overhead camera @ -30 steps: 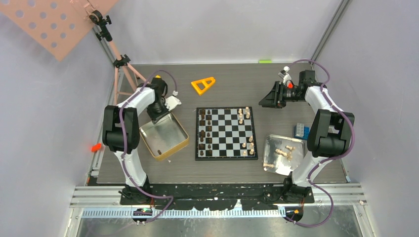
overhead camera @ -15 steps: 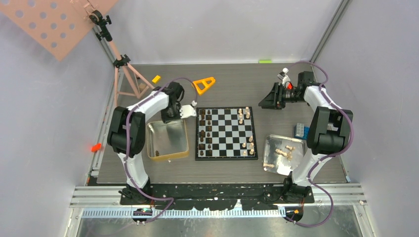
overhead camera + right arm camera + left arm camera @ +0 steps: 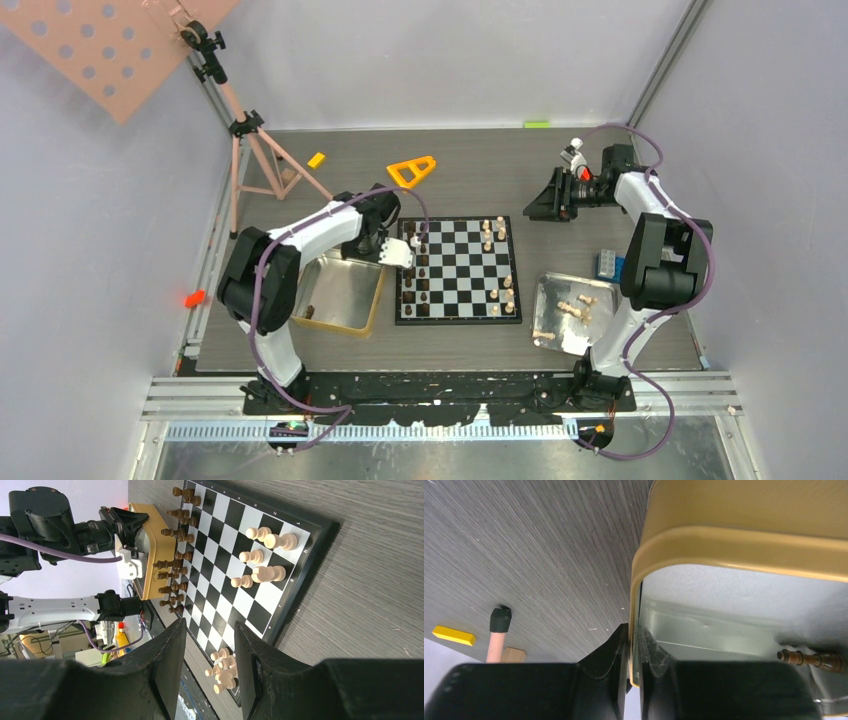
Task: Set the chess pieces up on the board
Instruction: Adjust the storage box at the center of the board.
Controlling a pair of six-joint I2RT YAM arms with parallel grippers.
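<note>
The board [image 3: 458, 300] lies mid-table, dark chess pieces [image 3: 420, 272] along its left columns and pale chess pieces [image 3: 494, 233] at its right side. My left gripper [image 3: 392, 258] is shut on the rim of a gold tin [image 3: 345, 300], resting flat on the table near the board's left edge. In the left wrist view the gripper [image 3: 635, 652] pinches that rim [image 3: 724, 537], and one dark piece [image 3: 811, 659] lies inside the tin. My right gripper [image 3: 537, 205] hangs open and empty beyond the board's far right corner. It also shows open in the right wrist view [image 3: 210, 645], above the board [image 3: 260, 615].
A silver tray [image 3: 553, 285] with several pale pieces [image 3: 575, 308] sits right of the board. A blue brick [image 3: 608, 264] lies behind it. An orange triangle [image 3: 412, 172], a yellow block [image 3: 316, 159] and a tripod [image 3: 255, 150] stand at the back left.
My left arm has moved a little to the right and turned the gold tin near the board's left edge. The right arm has barely moved.
</note>
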